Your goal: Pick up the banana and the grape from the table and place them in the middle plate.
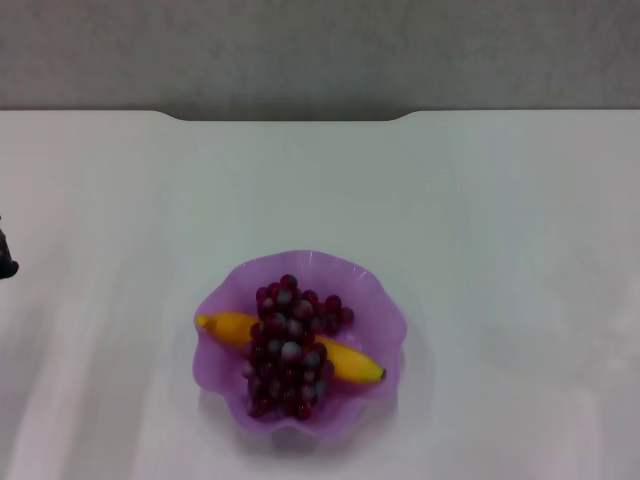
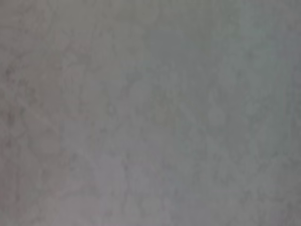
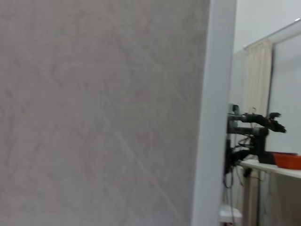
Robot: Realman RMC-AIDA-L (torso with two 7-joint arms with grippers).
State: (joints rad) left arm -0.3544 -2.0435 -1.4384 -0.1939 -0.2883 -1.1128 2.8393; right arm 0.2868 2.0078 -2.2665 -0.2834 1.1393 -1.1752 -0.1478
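Well, by the look of it the job was all but done — both fruits sat inside the middle plate (image 1: 380,300), which stood on the table (image 1: 500,220) toward the near edge, roughly central. The banana (image 1: 225,326) lay across the dish, one yellow end showing toward the robot's left and the other end poking out at the right, and the grape (image 1: 290,350) bunch was draped right over its middle, touching it and hiding the centre stretch. Nothing of the task lay loose on the white top.

Only a dark sliver of the left gripper (image 1: 6,262) showed at the table's left edge, well apart from the plate — whether its jaws were apart or together, I could not tell. The right gripper was nowhere in sight from the head camera, and its wrist camera showed only a pale surface and a room beyond.

My judgement: nothing was left to carry; the next move called only for the arms to stay clear.
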